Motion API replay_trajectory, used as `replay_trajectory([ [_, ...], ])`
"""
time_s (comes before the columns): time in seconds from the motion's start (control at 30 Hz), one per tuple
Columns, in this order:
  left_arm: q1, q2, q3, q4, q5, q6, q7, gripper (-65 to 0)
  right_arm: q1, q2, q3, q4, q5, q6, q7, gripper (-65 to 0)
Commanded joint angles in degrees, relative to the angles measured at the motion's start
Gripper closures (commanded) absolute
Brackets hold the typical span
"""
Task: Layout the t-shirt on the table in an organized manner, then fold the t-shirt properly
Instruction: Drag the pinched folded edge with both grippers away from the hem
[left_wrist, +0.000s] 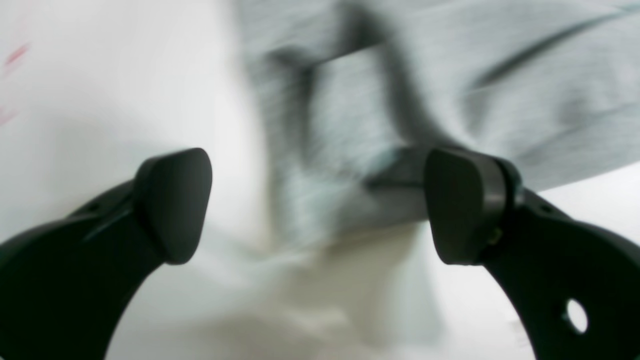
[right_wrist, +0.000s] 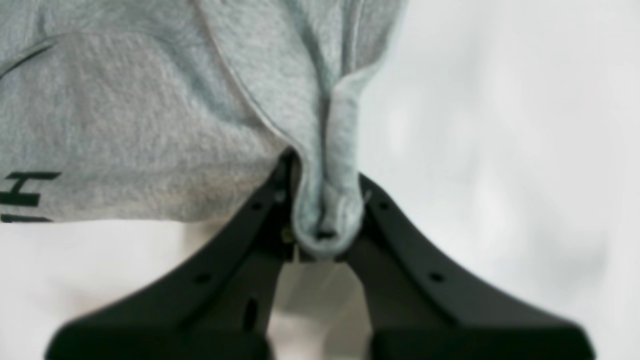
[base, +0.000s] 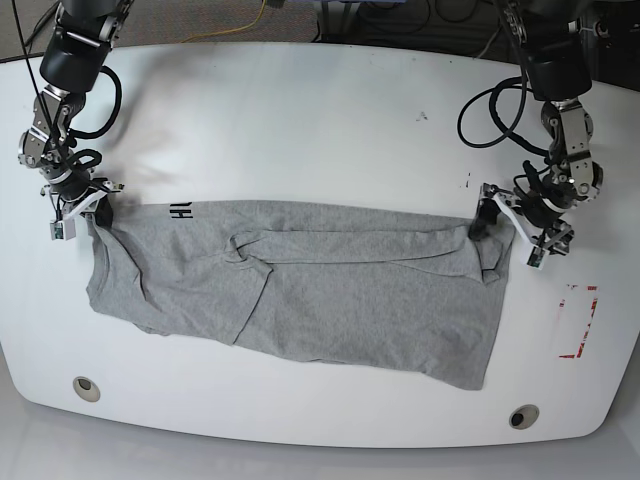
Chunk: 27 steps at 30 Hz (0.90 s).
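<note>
- T-shirt (base: 330, 290): heather grey, lying spread lengthwise across the middle of the table (base: 300, 110), wrinkled, with a fold ridge running along its upper half. Black lettering shows at its upper corner, next to the right gripper.
- Right gripper (right_wrist: 325, 220): jaws clamped together on a bunched edge of the t-shirt; the cloth wad fills the space between the two fingers. In the base view this gripper (base: 85, 212) sits at the shirt's upper corner on that view's left.
- Left gripper (left_wrist: 317, 205): jaws wide apart, nothing between them; blurred grey cloth lies beyond the fingertips. In the base view it (base: 505, 222) stands at the shirt's opposite upper corner.
- Red outline mark (base: 577, 322): on the table beside the shirt's end nearest the left gripper, clear of the cloth.
- Two round holes (base: 86, 388) lie in the table beyond the shirt's lower hem.
</note>
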<state>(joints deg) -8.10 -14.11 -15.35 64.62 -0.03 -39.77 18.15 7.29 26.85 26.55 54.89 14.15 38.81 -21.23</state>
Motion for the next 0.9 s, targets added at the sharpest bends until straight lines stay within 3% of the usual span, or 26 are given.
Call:
replay_trajectory([
  [0.0,-1.09,-0.62,0.81,-0.40,-0.80,-0.23,-1.05,-65.0,0.93,1.41,0.31,0.80,0.84,0.09,0.79,0.0],
  [0.47,-1.18,-0.62,2.12,-5.15,-0.80,-0.23,-1.14,-62.8,0.93,1.41,0.40,0.89,0.84,0.09,0.71,0.0],
  [0.53,-1.18,-0.62,2.12,-5.41,-0.80,-0.23,-1.14,-55.3,0.93,1.41,0.40,0.89,0.84,0.09,0.71,0.0],
  [0.77,-0.91,-0.62,2.12,-5.41,-0.80,-0.23,-1.14,-11.5,1.02,1.41,0.40,0.97,0.84,0.09,0.71,0.0],
  [0.87,-0.74,-0.62,2.04,-5.41,-0.80,-0.23,-1.14,0.0,1.02,1.41,0.40,0.97,0.84,0.09,0.62,0.0],
])
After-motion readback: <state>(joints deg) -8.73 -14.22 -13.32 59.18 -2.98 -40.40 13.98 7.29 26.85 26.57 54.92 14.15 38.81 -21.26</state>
